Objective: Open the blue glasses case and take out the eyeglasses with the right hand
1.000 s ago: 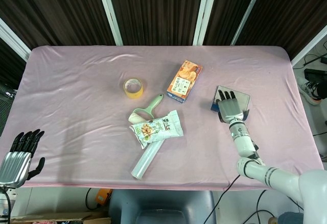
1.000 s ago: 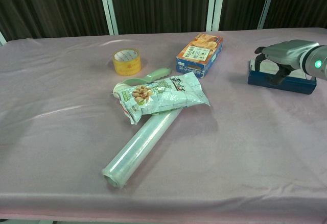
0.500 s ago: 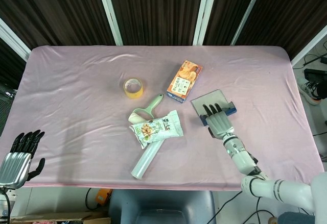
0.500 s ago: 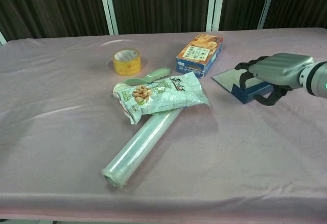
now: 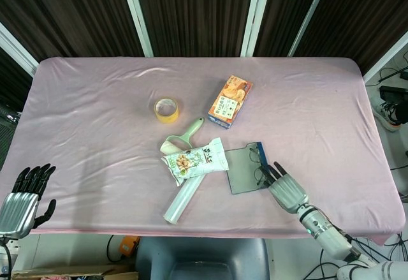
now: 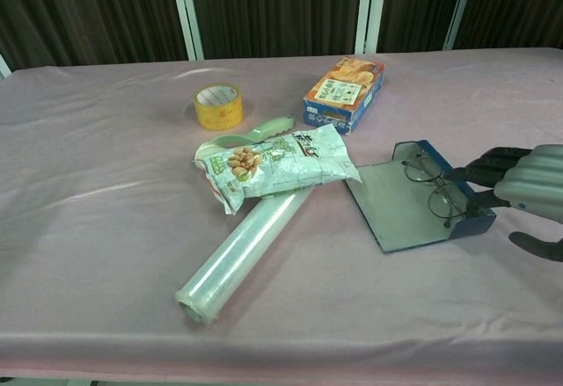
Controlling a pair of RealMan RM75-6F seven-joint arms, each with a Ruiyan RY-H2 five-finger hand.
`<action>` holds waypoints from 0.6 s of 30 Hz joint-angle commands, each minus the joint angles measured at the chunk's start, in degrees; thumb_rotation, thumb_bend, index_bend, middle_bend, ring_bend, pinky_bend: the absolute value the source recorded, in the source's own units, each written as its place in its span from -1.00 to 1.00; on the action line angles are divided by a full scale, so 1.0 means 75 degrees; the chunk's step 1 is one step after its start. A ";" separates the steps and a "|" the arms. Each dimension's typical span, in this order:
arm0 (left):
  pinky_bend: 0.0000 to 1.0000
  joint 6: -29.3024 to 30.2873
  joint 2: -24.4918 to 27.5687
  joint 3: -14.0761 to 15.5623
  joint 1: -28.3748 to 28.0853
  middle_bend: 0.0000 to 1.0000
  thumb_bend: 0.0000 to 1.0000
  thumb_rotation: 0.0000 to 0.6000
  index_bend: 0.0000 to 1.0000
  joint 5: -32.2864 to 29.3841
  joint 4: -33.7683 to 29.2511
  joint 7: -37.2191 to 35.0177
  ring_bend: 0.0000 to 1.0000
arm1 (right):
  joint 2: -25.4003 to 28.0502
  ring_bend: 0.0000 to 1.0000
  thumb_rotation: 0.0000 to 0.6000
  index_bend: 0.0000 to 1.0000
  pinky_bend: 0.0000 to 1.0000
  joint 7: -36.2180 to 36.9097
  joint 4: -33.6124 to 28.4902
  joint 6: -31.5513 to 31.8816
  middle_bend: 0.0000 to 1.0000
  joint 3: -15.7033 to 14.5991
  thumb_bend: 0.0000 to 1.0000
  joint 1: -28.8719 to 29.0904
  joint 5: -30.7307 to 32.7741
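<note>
The glasses case [image 5: 245, 167] lies open on the pink-covered bench [image 5: 95, 114], lower right of centre in the head view, its grey lid flat on the cloth toward the snack bag and its blue edge on the right side. The eyeglasses [image 6: 433, 185] lie on the grey lid beside the blue edge, dark thin frames, lenses up.

The right robot hand [image 5: 286, 189] reaches in from the lower right corner, dark fingers [image 6: 482, 168] stretched toward the near end of the case. In the chest view the fingertips lie at the blue edge, right by the glasses, with the thumb hanging apart below. The fingers are spread, nothing held in them. Whether a fingertip actually touches the frame, I cannot tell.

The left robot hand [image 5: 22, 194] sits at the lower left edge of the head view, off the bench, fingers apart and empty.

Left of the case lies the snack bag [image 5: 194, 160], across a clear film roll [image 5: 181, 199] that points to the lower left. A pale green lint roller [image 5: 182, 136] pokes out above the bag. Yellow tape [image 5: 166, 110] sits upper left of that, and an orange-and-blue box [image 5: 230, 101] lies near the middle of the bench, above the case.
</note>
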 commanded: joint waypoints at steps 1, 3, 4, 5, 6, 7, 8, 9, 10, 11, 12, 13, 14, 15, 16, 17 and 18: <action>-0.92 0.0004 -0.0004 0.0008 0.0002 -0.92 -0.16 1.00 -1.00 0.0019 0.0006 0.0005 -0.89 | 0.0197 -1.00 1.00 -0.10 -1.00 0.0184 0.0022 0.0237 -1.00 -0.0170 0.32 -0.0253 -0.0312; -0.92 0.0005 -0.0012 0.0012 0.0002 -0.92 -0.16 1.00 -1.00 0.0032 0.0007 0.0027 -0.89 | 0.0291 -1.00 1.00 -0.10 -1.00 0.0349 0.0091 0.0395 -1.00 -0.0236 0.32 -0.0403 -0.0520; -0.92 -0.0002 -0.0017 0.0014 -0.0001 -0.92 -0.16 1.00 -1.00 0.0036 0.0001 0.0044 -0.89 | 0.0347 -1.00 1.00 -0.10 -1.00 0.0476 0.0153 0.0478 -1.00 -0.0271 0.32 -0.0495 -0.0642; -0.92 -0.0008 -0.0022 0.0016 -0.0003 -0.92 -0.16 1.00 -1.00 0.0038 -0.0003 0.0059 -0.89 | 0.0383 -1.00 1.00 -0.10 -1.00 0.0579 0.0207 0.0530 -1.00 -0.0288 0.32 -0.0558 -0.0724; -0.92 -0.0018 -0.0029 0.0014 -0.0007 -0.92 -0.16 1.00 -1.00 0.0035 -0.0010 0.0087 -0.89 | 0.0423 -1.00 1.00 -0.10 -1.00 0.0716 0.0295 0.0582 -1.00 -0.0301 0.32 -0.0634 -0.0813; -0.92 -0.0027 -0.0036 0.0017 -0.0009 -0.92 -0.16 1.00 -1.00 0.0034 -0.0017 0.0110 -0.89 | 0.0447 -1.00 1.00 -0.10 -1.00 0.0807 0.0374 0.0598 -1.00 -0.0303 0.32 -0.0682 -0.0851; -0.92 -0.0037 -0.0042 0.0019 -0.0010 -0.92 -0.16 1.00 -1.00 0.0030 -0.0024 0.0135 -0.89 | 0.0464 -1.00 1.00 -0.10 -1.00 0.0891 0.0456 0.0593 -1.00 -0.0294 0.32 -0.0724 -0.0859; -0.92 -0.0046 -0.0049 0.0019 -0.0013 -0.92 -0.16 1.00 -1.00 0.0026 -0.0032 0.0160 -0.89 | 0.0471 -1.00 1.00 -0.10 -1.00 0.0971 0.0545 0.0570 -1.00 -0.0274 0.32 -0.0759 -0.0842; -0.92 -0.0057 -0.0056 0.0022 -0.0014 -0.92 -0.16 1.00 -1.00 0.0022 -0.0043 0.0195 -0.89 | 0.0467 -1.00 1.00 -0.09 -1.00 0.1064 0.0679 0.0524 -1.00 -0.0234 0.32 -0.0795 -0.0802; -0.92 -0.0066 -0.0063 0.0023 -0.0016 -0.92 -0.16 1.00 -1.00 0.0018 -0.0050 0.0220 -0.89 | 0.0454 -1.00 1.00 -0.09 -1.00 0.1123 0.0784 0.0485 -1.00 -0.0196 0.32 -0.0816 -0.0764; -0.92 -0.0075 -0.0069 0.0024 -0.0018 -0.92 -0.16 1.00 -1.00 0.0013 -0.0058 0.0246 -0.89 | 0.0430 -1.00 1.00 -0.09 -1.00 0.1189 0.0922 0.0430 -1.00 -0.0140 0.32 -0.0840 -0.0707; -0.92 -0.0083 -0.0074 0.0022 -0.0020 -0.92 -0.16 1.00 -1.00 0.0005 -0.0062 0.0267 -0.89 | 0.0411 -1.00 1.00 -0.09 -1.00 0.1237 0.1018 0.0386 -1.00 -0.0093 0.32 -0.0853 -0.0662; -0.92 -0.0091 -0.0078 0.0018 -0.0023 -0.92 -0.16 1.00 -1.00 -0.0004 -0.0066 0.0285 -0.89 | 0.0391 -1.00 1.00 -0.09 -1.00 0.1283 0.1111 0.0344 -1.00 -0.0042 0.32 -0.0863 -0.0615; -0.92 -0.0106 -0.0085 0.0012 -0.0029 -0.92 -0.16 1.00 -1.00 -0.0018 -0.0073 0.0306 -0.89 | 0.0363 -1.00 1.00 -0.09 -1.00 0.1344 0.1231 0.0296 -1.00 0.0041 0.32 -0.0870 -0.0550; -0.92 -0.0120 -0.0089 0.0006 -0.0035 -0.92 -0.16 1.00 -1.00 -0.0032 -0.0077 0.0318 -0.89 | 0.0344 -1.00 1.00 -0.09 -1.00 0.1383 0.1315 0.0260 -1.00 0.0110 0.32 -0.0871 -0.0493; -0.92 -0.0134 -0.0091 0.0000 -0.0041 -0.92 -0.16 1.00 -1.00 -0.0045 -0.0078 0.0328 -0.89 | 0.0324 -1.00 1.00 -0.09 -1.00 0.1414 0.1393 0.0232 -1.00 0.0185 0.32 -0.0869 -0.0434; -0.92 -0.0152 -0.0097 -0.0006 -0.0050 -0.92 -0.16 1.00 -1.00 -0.0060 -0.0081 0.0341 -0.89 | 0.0295 -1.00 1.00 -0.09 -1.00 0.1442 0.1493 0.0197 -1.00 0.0294 0.32 -0.0858 -0.0351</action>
